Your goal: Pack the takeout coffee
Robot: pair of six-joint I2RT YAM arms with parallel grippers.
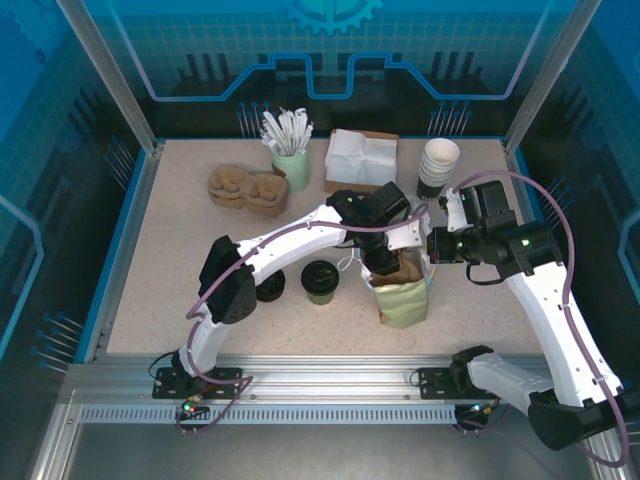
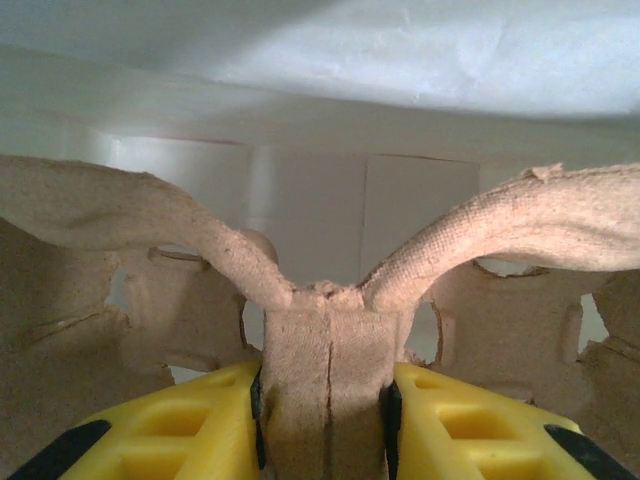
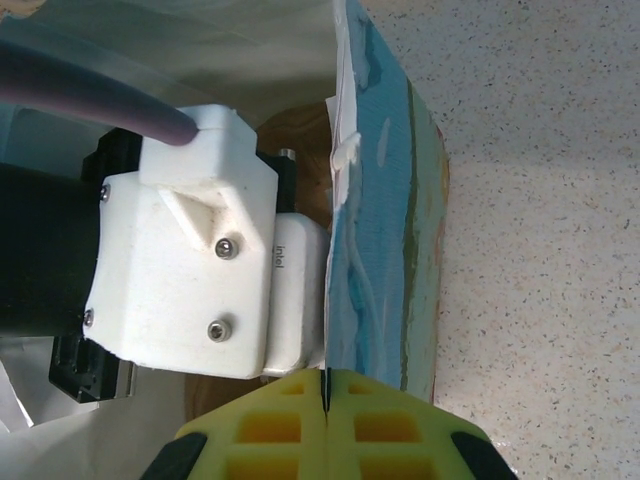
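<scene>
Item: takeout coffee (image 1: 320, 282), a light, crushable lidded paper cup, judged best gripped by its sides; left gripper (image 2: 325, 400) clamped the pulp carrier (image 2: 540, 215), right gripper (image 3: 325, 395) pinched the paper bag (image 3: 385, 250) by its rim.

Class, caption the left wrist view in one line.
Left pincer clamps the middle rib of a cup carrier inside the paper bag.

Pulp carrier (image 2: 325, 390) between yellow fingers (image 2: 180, 430)

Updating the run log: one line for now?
left tool: clamps carrier in bag | right tool: pinches bag rim | coffee: on table
</scene>
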